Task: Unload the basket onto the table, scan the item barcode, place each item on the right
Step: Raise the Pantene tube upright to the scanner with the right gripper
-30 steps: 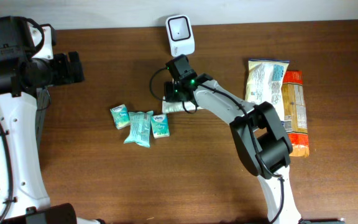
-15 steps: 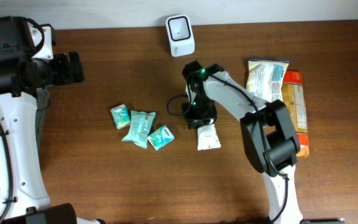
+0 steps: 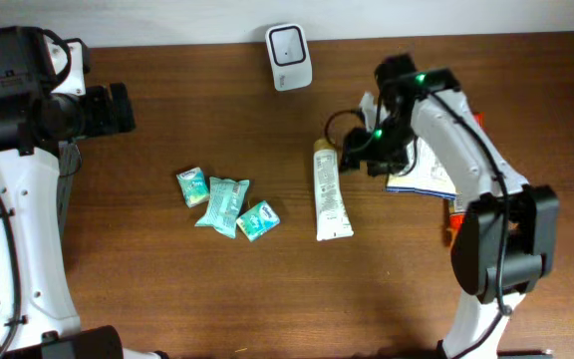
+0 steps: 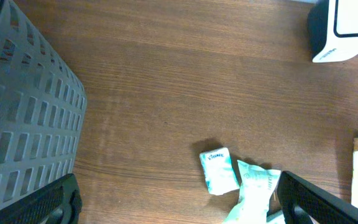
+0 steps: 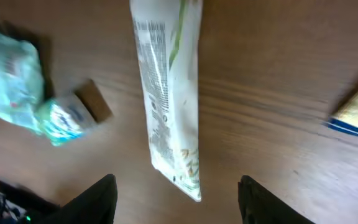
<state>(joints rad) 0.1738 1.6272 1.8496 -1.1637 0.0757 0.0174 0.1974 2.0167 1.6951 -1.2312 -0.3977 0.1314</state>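
A white tube [image 3: 330,189] with printed text lies flat on the wooden table, its cap end toward the white barcode scanner [image 3: 289,57] at the back edge. My right gripper [image 3: 355,152] hovers just right of the tube's upper end, open and empty. In the right wrist view the tube [image 5: 169,93] lies on the wood beyond my gripper [image 5: 182,205], with nothing between the fingers [image 5: 95,202]. Far to the left my left gripper [image 3: 123,108] hangs wide open. Its wrist view shows the left gripper [image 4: 179,202] empty and the scanner [image 4: 347,28] at top right.
Three teal tissue packets [image 3: 224,204] lie left of the tube. Snack bags [image 3: 431,165] and an orange bag [image 3: 458,224] lie under my right arm at the right. A grey slatted basket [image 4: 23,112] stands at the left.
My right gripper turned the tube and moved it a little to the right, let it go and swung right toward the snack bags. One tissue packet got nudged and turned.
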